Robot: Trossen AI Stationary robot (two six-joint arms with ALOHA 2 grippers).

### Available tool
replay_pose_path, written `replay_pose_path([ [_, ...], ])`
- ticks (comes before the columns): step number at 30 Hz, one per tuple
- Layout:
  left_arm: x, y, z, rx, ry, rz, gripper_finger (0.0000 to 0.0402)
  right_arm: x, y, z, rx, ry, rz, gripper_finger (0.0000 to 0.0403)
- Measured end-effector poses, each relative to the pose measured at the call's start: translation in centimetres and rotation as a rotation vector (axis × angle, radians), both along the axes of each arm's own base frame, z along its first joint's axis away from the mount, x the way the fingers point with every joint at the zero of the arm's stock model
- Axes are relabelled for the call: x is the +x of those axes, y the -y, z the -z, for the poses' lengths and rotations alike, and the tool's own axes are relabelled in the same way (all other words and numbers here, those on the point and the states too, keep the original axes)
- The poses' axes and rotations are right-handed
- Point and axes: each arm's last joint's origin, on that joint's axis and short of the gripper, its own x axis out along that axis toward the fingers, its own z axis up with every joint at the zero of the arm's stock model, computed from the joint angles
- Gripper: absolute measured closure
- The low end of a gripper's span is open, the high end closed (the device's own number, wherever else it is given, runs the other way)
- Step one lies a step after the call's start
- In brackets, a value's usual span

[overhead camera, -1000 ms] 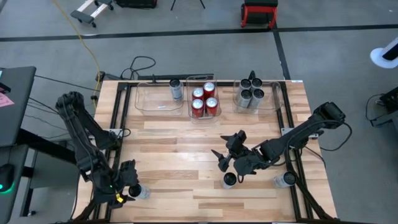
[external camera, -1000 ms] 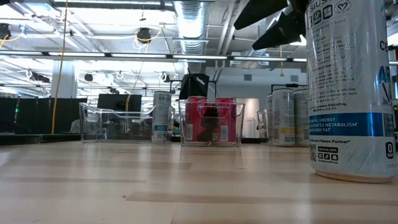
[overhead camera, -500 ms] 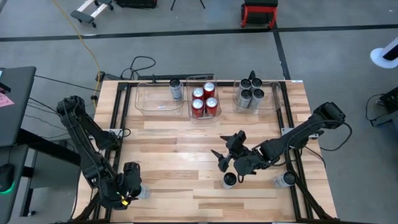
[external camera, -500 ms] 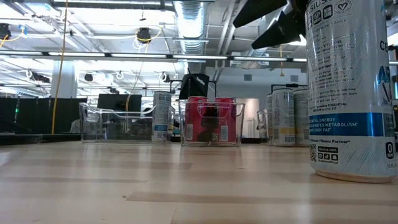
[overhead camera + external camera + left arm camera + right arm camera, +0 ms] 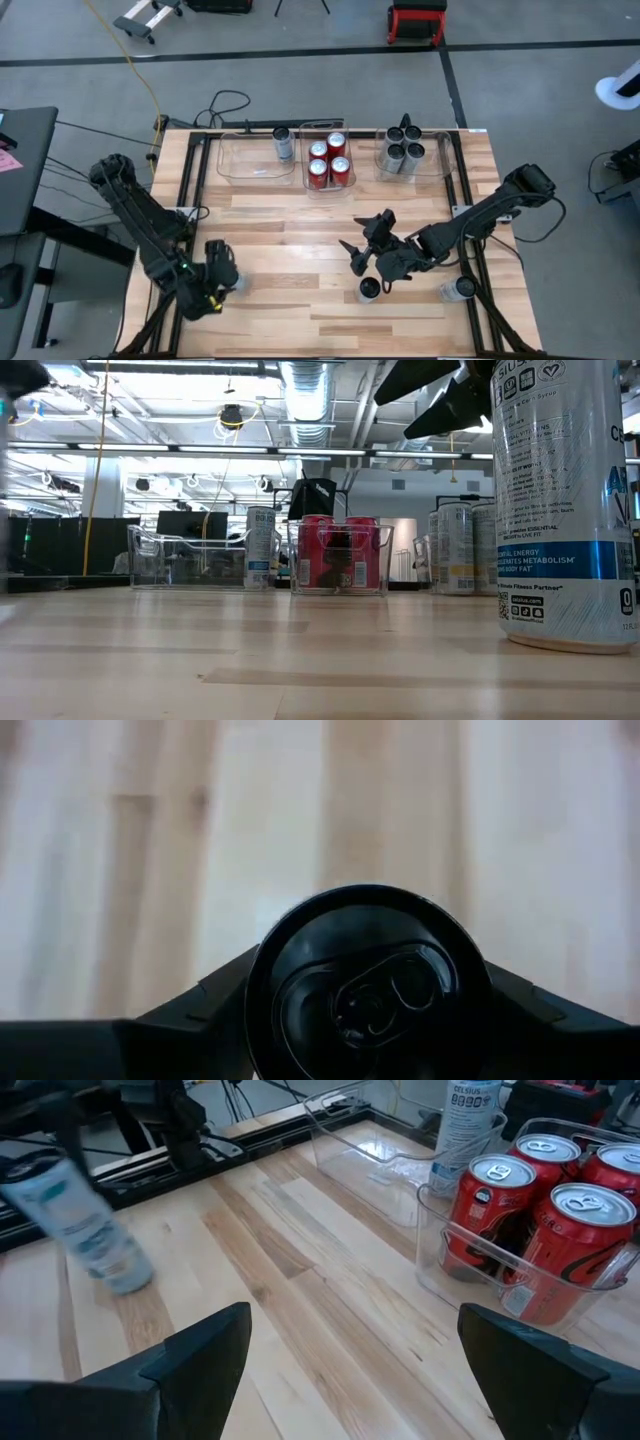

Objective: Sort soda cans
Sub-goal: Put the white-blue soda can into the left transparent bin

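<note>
High cam looks straight down over the whole table (image 5: 330,230). Low cam sits at tabletop level, facing the far bins (image 5: 338,556), which the right wrist cam also catches. Left wrist cam points straight down, super close.

- Around my table (image 5: 300,235) of pale wood planks lies a grey concrete floor (image 5: 300,90), crossed by a dark line near the frame's top.
- A yellow cable (image 5: 135,65) runs down the upper left.
- A red stool (image 5: 417,20) stands at top centre.
- Overhead, a silver duct (image 5: 305,385) and strip lights (image 5: 170,450) fill the low view's upper half.
</note>
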Motion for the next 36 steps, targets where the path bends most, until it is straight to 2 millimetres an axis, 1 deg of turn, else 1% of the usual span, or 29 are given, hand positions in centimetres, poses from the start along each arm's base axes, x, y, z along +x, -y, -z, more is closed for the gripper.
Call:
replay_pose_path([
  [5,1.7,-3.3,-0.5,0.129,0.005,-0.08,0.0154,0.0,0.0,0.0,-0.001,-0.001,-0.001,0.0029],
  [8,2.6,-5.6,-1.5,0.141,0.041,-0.12,0.0154,0.0,0.0,0.0,-0.004,-0.002,-0.002,0.0029],
  [10,2.8,-7.2,-2.3,0.143,0.067,-0.142,0.0154,0.0,0.0,0.0,-0.005,-0.003,-0.002,0.0029],
  [14,2.6,-10.8,-4.5,0.135,0.166,-0.209,0.0154,0.0,0.0,0.0,-0.008,-0.005,-0.004,0.0029],
  [19,1.3,-15.0,-7.2,0.176,0.293,-0.288,0.0154,0.1,0.2,0.0,-0.017,-0.01,0.0,0.0029],
  [22,0.9,-17.1,-8.6,0.245,0.331,-0.329,0.0154,0.2,0.5,0.0,-0.017,-0.009,0.009,0.0029],
  [25,1.2,-18.8,-9.3,0.31,0.354,-0.358,0.0154,0.4,0.9,0.0,-0.021,-0.012,0.019,0.0029],
  [29,2.8,-21.1,-9.6,0.316,0.378,-0.353,0.0154,0.6,1.5,0.0,-0.025,-0.015,0.036,0.0029],
  [32,4.0,-22.8,-9.0,0.288,0.361,-0.353,0.0154,0.7,1.7,0.0,-0.023,-0.019,0.042,0.0029],
  [36,5.2,-25.3,-8.0,0.286,0.318,-0.413,0.0154,0.7,1.7,0.0,-0.024,-0.026,0.027,0.0029],
])
